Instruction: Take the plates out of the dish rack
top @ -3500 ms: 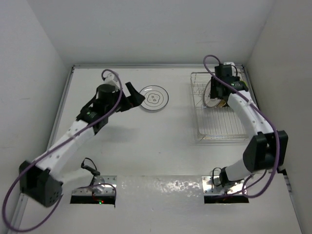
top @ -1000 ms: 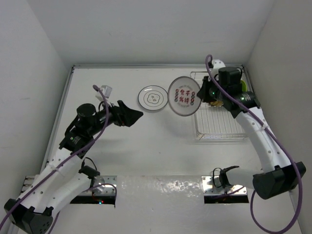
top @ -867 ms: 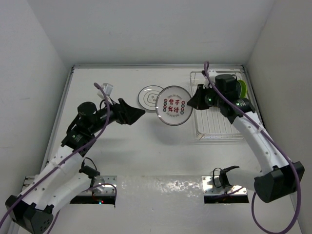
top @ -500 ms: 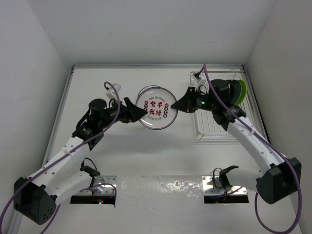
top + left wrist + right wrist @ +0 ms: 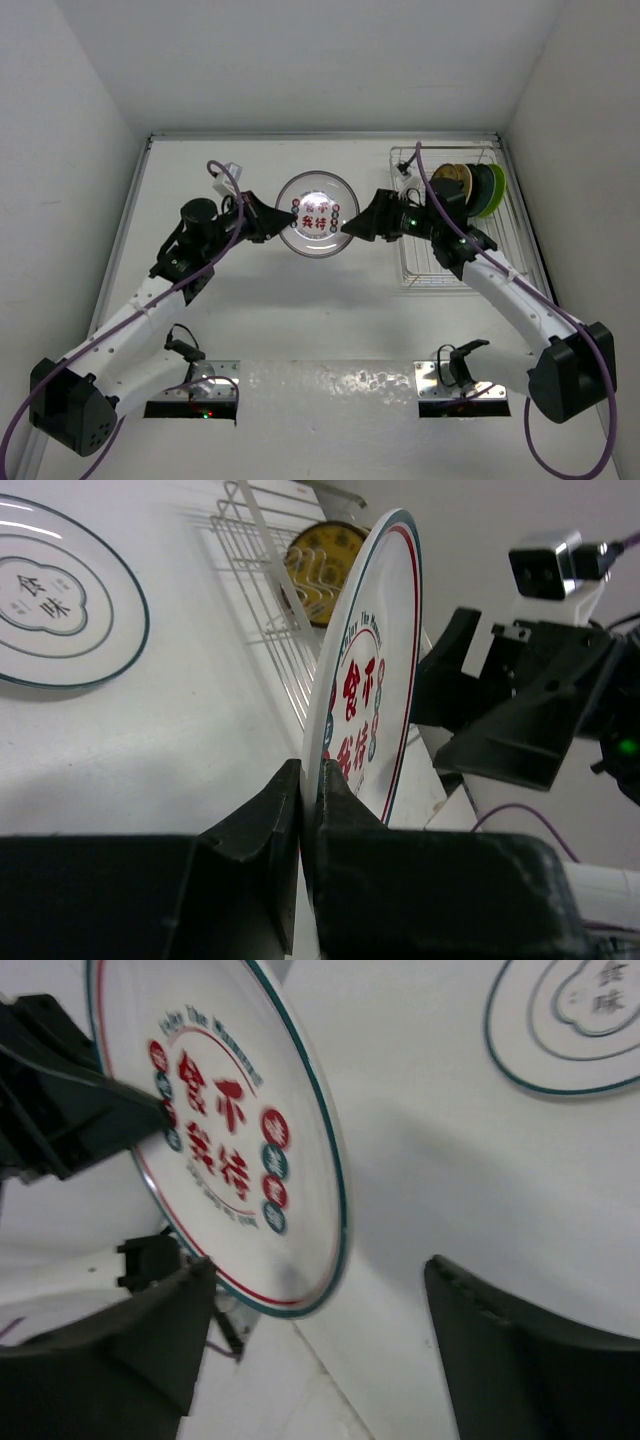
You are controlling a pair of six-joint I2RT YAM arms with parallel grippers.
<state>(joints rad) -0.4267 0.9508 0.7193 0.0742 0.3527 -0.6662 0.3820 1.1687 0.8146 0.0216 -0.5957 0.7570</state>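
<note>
Above table (image 5: 300, 320) centre — handing over patterned plate (image 5: 316, 214): left gripper (image 5: 308, 780) pinching its rim, right gripper (image 5: 318, 1270) standing open; next calling for laying it down flat.

1. printed plate (image 5: 225, 1150): white, teal-and-red rim, red characters ringed by red and teal dots. stands tilted on edge, fills the upper left.
2. right tool (image 5: 320, 1270): its two dark fingers (image 5: 110, 1350) sit at the bottom corners, spread wide apart. plate's lower rim hangs in the gap, close to the finger at lower left; contact unclear.
3. left tool (image 5: 150, 1110): black, comes in from the left edge, pinches the plate's far rim, one finger over the printed face.
4. second plate (image 5: 575, 1020): white, teal rings, grey character, flat on the white table (image 5: 430, 1180) at upper right, partly cut off.
</note>
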